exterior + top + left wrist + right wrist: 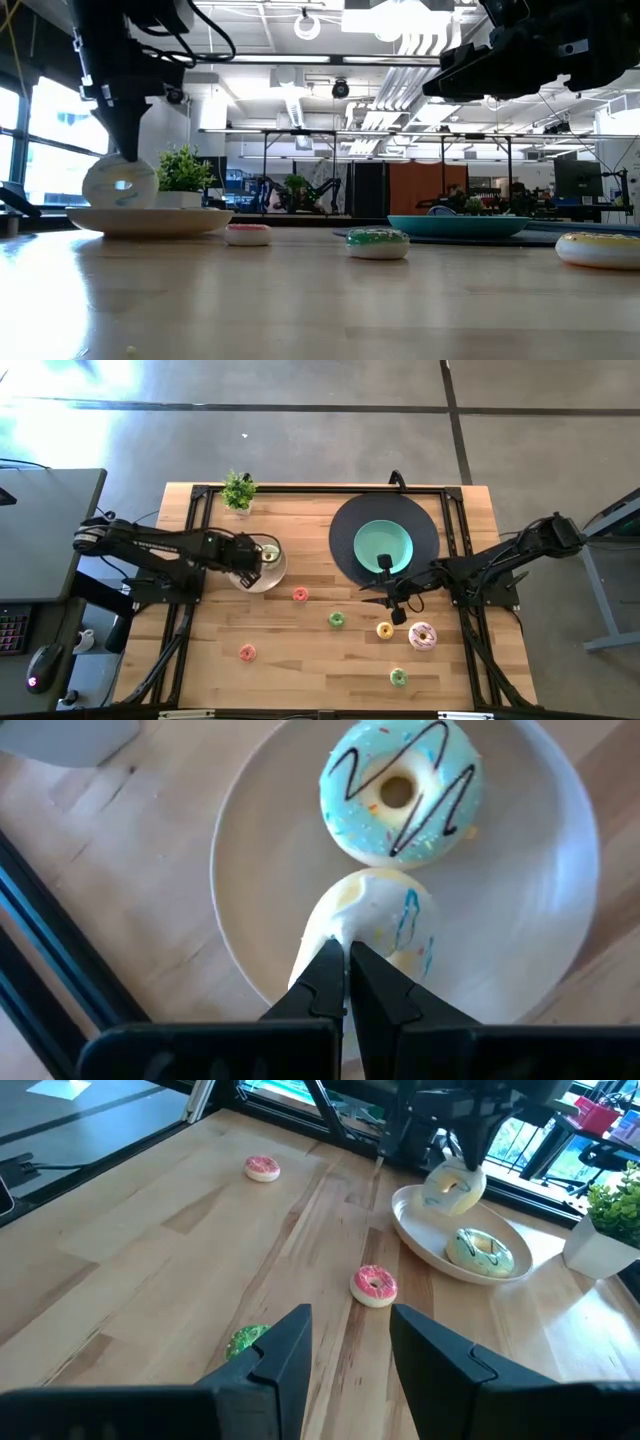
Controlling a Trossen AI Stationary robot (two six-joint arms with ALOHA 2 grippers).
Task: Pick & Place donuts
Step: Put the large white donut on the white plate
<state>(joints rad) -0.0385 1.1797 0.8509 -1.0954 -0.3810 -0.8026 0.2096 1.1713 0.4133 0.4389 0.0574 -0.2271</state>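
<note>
— Donuts first: which sit in a dish?
— Two at the beige plate: a glossy mint-iced donut with dark zigzag lines lies flat in it, and the left gripper pinches a white iced donut on edge over the plate.
— And the teal plate?
— Seems bare, though the right arm overlaps it; it rests on a round dark mat.
— Loose ones?
— Small rings scattered on the pale wooden table: two pink donuts, two green donuts, a yellow donut, plus a larger pink sprinkled donut.
— Right gripper?
— Fingers spread, hovering above them. A potted plant stands behind.
</note>
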